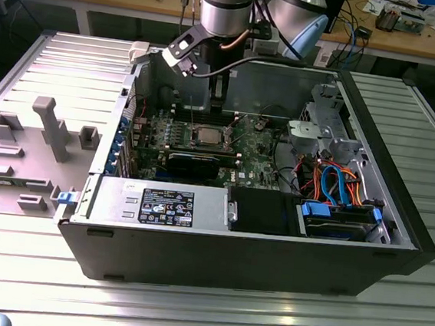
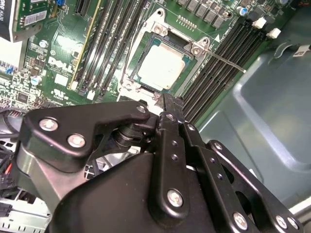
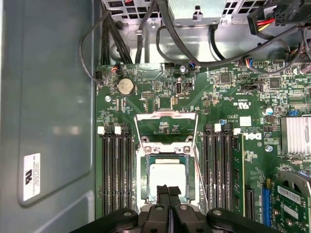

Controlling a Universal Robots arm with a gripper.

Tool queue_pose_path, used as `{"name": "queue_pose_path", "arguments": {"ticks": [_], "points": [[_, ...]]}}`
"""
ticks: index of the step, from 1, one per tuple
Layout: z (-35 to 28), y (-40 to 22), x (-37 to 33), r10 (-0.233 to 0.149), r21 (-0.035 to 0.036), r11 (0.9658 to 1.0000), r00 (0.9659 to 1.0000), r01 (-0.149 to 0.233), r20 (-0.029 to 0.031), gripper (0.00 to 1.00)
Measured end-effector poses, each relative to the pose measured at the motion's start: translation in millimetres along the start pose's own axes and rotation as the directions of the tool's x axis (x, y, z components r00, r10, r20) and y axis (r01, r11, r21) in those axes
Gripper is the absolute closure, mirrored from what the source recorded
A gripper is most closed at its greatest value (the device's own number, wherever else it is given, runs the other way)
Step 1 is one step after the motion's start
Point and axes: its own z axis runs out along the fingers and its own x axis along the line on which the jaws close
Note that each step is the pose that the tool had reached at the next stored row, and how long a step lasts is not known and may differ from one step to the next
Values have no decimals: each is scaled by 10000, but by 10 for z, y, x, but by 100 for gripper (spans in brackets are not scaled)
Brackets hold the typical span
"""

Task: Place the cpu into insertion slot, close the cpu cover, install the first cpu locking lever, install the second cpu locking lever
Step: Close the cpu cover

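The cpu [image 3: 167, 175] is a small silver-topped square lying flat in the socket on the green motherboard [image 3: 233, 104]; it is also seen in the exterior view [image 1: 207, 136] and in the second wrist view [image 2: 160, 65]. The cpu cover [image 3: 166, 115], a thin silver frame, stands swung open off the socket, and the board shows through its window. My gripper [image 3: 168, 190] hangs just above the cpu's near edge, its black fingers shut together with nothing between them. A thin wire locking lever [image 2: 223, 60] juts out unlatched beside the socket.
Black memory slots [image 3: 115, 174] flank the socket on both sides. Cables [image 3: 146, 43] loop above the board. The open computer case [image 1: 396, 226] walls surround the work area, with a power supply [image 1: 167, 204] and drive bays [image 1: 336, 213] at the front.
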Motion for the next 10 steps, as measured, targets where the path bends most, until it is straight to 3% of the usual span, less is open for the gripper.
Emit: {"name": "queue_pose_path", "arguments": {"ticks": [10], "points": [[-13,12,1,0,0,10000,10000,0,1,89]]}}
